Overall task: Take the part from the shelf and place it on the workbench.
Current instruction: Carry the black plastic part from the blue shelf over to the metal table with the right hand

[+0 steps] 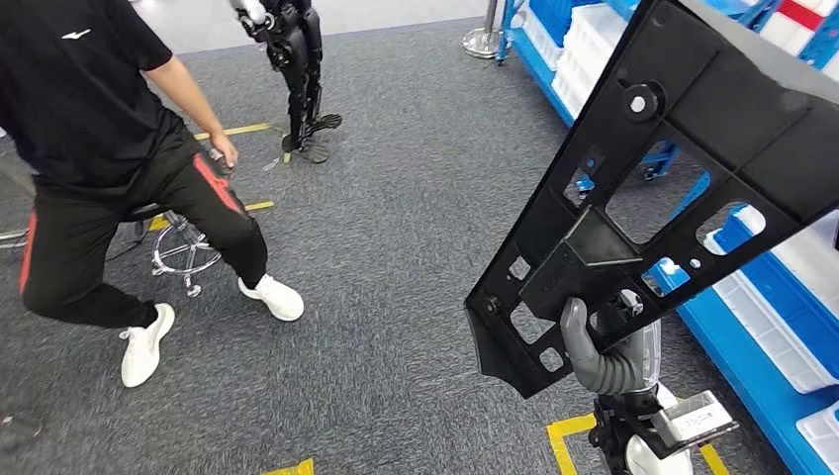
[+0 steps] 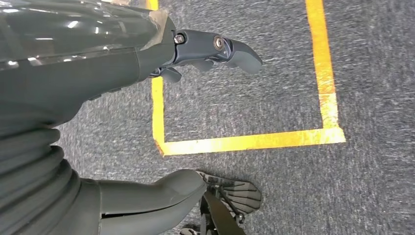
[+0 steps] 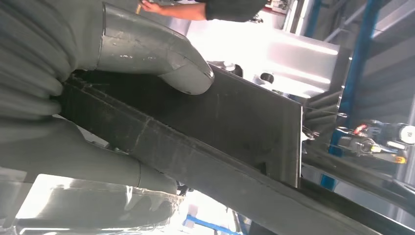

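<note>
The right hand (image 1: 605, 348) is carrying the black part (image 1: 661, 168), fingers clamped on it; the left hand (image 2: 147, 54) is hanging with fingers apart; next it is needing the table

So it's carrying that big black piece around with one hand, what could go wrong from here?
The right hand grips the black part only near its lower end, so the long piece towers above the grip and could tip or slip. It also blocks much of the head view, which may hide obstacles such as the blue shelf close beside it. A person is sitting nearby, so a swing of the part could come close to them.
</note>
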`<state>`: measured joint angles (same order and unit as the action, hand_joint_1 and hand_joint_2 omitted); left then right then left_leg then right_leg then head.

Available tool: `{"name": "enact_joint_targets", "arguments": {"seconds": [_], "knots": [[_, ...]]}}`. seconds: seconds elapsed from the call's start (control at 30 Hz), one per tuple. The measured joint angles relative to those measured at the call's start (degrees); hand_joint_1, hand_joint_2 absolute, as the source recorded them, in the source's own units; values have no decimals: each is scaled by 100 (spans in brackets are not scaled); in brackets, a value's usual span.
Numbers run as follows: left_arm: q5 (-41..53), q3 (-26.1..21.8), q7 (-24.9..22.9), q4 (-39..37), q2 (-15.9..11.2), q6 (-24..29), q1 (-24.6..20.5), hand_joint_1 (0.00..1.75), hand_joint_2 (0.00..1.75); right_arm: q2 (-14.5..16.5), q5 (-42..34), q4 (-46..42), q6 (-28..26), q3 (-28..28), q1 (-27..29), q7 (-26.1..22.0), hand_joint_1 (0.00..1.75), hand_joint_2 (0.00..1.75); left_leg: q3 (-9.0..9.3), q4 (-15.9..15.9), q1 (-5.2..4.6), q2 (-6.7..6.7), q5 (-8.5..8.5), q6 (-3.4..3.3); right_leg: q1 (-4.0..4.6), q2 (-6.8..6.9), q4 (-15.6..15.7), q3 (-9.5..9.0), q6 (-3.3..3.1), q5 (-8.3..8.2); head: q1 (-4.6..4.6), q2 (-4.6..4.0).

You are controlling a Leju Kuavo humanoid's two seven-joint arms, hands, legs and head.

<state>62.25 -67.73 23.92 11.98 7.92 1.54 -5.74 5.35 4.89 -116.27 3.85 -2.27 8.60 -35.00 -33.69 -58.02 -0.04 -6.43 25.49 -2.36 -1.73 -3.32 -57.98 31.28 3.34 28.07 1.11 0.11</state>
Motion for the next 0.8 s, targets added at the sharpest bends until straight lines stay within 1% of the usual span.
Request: {"name": "enact_joint_targets", "arguments": {"seconds": [0.03,0.07,0.1,0.13,0.17,0.2,0.23,0.27,0.3,0.33,0.37,0.4,0.43,0.47,0.5,0.53,0.57,0.6,0.63,0.67,0.7,0.73,0.77,0.8], "knots": [[-1,-1,0,-1,-2,1,8,0,175,-2,1,0,1,-1,-3,1,175,175,-25,-1,2,-40,-7,32,23,42,0,-1,-49,-5,-2,0],[-2,-1,2,-1,-6,0,18,0,175,-4,-1,-1,1,-1,-8,-2,175,175,-43,2,17,-69,-13,59,16,94,5,-6,-91,-18,-7,0],[-3,-1,10,-1,-9,-8,29,0,175,-6,-2,-1,4,-1,-16,-6,175,175,-63,-25,27,-21,5,86,12,140,15,-13,-128,-28,-9,0],[-3,-1,25,-2,-11,-20,33,0,175,-7,-4,-1,8,0,-23,-13,175,175,-116,-136,32,96,77,111,8,198,26,-26,-172,-32,-20,0],[-4,-1,49,-2,-13,-36,30,0,175,-6,-5,-1,13,1,-25,-24,175,175,-219,-358,34,251,208,133,6,260,37,-38,-214,-31,-31,0],[-5,0,84,-2,-11,-60,23,0,175,-6,-5,-1,20,0,-23,-33,175,175,-385,-697,35,423,385,151,24,329,39,-47,-249,-21,-41,0],[-7,0,125,-2,-8,-89,16,0,175,-6,-5,1,26,-1,-17,-45,175,175,-594,-1104,42,529,570,167,42,402,38,-50,-276,-9,-51,0],[-9,0,168,-2,-7,-121,14,0,175,-6,-4,5,33,-1,-14,-57,175,175,-786,-1461,53,578,699,177,60,475,37,-51,-290,1,-51,0],[-11,0,214,-2,-6,-155,15,0,175,-6,-1,10,38,-1,-12,-71,175,175,-908,-1668,62,602,734,179,73,548,37,-54,-300,10,-52,0],[-13,0,252,-2,-6,-182,18,0,175,-5,3,15,42,-1,-12,-87,175,175,-918,-1656,66,620,660,175,81,615,36,-60,-308,18,-52,0],[-11,0,284,-2,-7,-198,21,0,175,-5,7,20,44,-1,-11,-102,175,175,-820,-1444,67,646,507,164,86,674,36,-70,-311,29,-52,0],[-8,1,312,-2,-8,-217,22,0,175,-4,10,23,44,-1,-10,-119,175,175,-616,-1051,62,725,303,141,90,731,37,-87,-309,43,-53,0],[-4,1,337,-2,-13,-239,19,0,175,-2,17,26,44,-1,-3,-138,175,175,-405,-652,40,847,158,123,106,782,33,-104,-293,62,-51,0],[-1,1,363,-1,-18,-269,14,0,175,-1,30,27,45,-1,7,-159,175,175,-244,-348,16,939,67,102,125,830,31,-117,-271,81,-47,0],[3,2,385,-1,-26,-305,10,0,175,4,48,28,45,0,24,-181,175,175,-142,-150,-11,1006,27,80,142,880,30,-128,-244,100,-43,0],[4,2,400,1,-35,-338,11,0,175,10,66,28,46,5,46,-200,175,175,-129,-102,-40,999,46,64,154,930,35,-137,-216,114,-38,0],[4,3,410,3,-45,-363,19,0,175,16,79,27,46,15,63,-214,175,175,-130,-86,-52,924,40,33,162,987,48,-156,-188,126,-36,0],[4,4,415,5,-54,-381,33,0,175,22,88,27,46,27,79,-222,175,175,-102,-49,-40,858,24,2,160,1011,46,-167,-160,145,-34,0],[3,3,421,8,-60,-392,45,0,175,24,92,26,46,39,91,-228,175,175,-64,-2,-27,796,5,-31,156,951,1,-173,-144,186,-33,0],[1,3,426,11,-68,-397,51,0,175,26,95,26,46,46,100,-238,175,175,-23,43,-5,736,-18,-64,152,818,-166,-112,-146,279,-29,0],[-1,3,429,15,-72,-401,52,0,175,25,96,26,46,48,114,-246,175,175,8,72,17,674,-36,-88,138,647,-465,30,-163,414,-18,0],[-3,2,431,19,-76,-402,48,0,175,21,96,26,46,48,134,-255,175,175,13,78,16,604,-39,-101,128,493,-866,229,-187,572,-8,0],[-4,2,424,23,-80,-402,47,0,175,19,93,27,45,49,160,-263,175,175,11,76,18,522,-41,-109,123,408,-1282,465,-200,708,4,0],[-3,2,414,24,-80,-401,50,0,175,15,92,27,43,49,184,-264,175,175,10,73,16,439,-40,-109,120,379,-1564,643,-188,769,12,0]]}}
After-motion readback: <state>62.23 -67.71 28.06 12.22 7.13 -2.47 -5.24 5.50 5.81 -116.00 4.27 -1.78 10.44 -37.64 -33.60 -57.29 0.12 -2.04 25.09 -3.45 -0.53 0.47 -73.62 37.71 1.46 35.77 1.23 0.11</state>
